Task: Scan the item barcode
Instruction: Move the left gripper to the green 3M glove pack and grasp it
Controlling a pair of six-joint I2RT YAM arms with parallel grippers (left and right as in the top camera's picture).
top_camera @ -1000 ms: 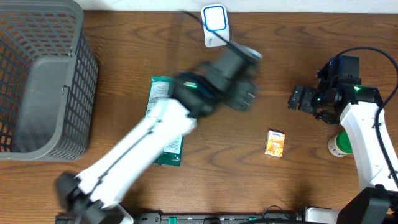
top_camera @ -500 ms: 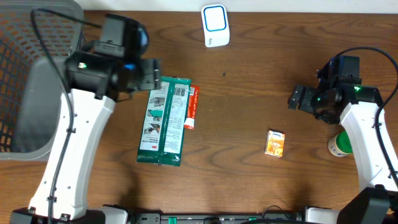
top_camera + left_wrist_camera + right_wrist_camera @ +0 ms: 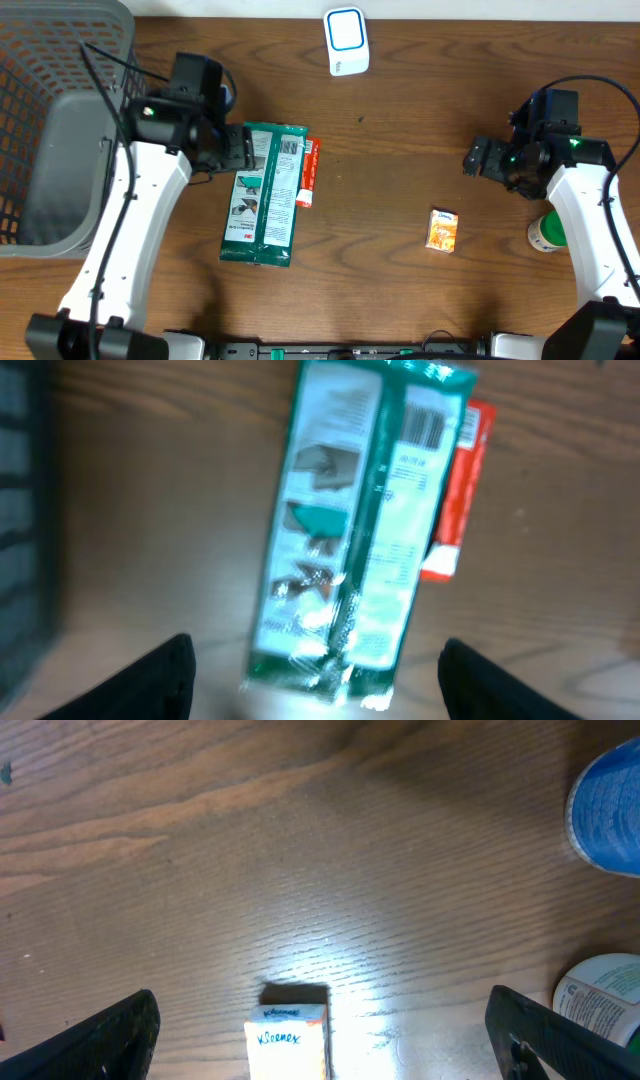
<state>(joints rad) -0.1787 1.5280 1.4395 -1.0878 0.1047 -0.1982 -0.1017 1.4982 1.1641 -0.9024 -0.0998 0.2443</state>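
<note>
I am hovering my left pincer (image 3: 242,148) wide and empty over the upper left edge of the green packet (image 3: 262,200). The packet is lying flat on the bench (image 3: 400,120), right of the grey basket (image 3: 60,150), barcode showing upward, with a red packet (image 3: 309,172) peeking from under its right side. The scanner (image 3: 346,42) is standing at the far edge. I am holding my right pincer (image 3: 474,158) wide, gripping nothing, near a small tissue pack (image 3: 443,229).

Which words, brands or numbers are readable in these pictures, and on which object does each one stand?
"Kleenex": on the small tissue pack.
Green package: print and barcode too blurred to read.
Red item: unreadable.
White container: print too small.
</note>
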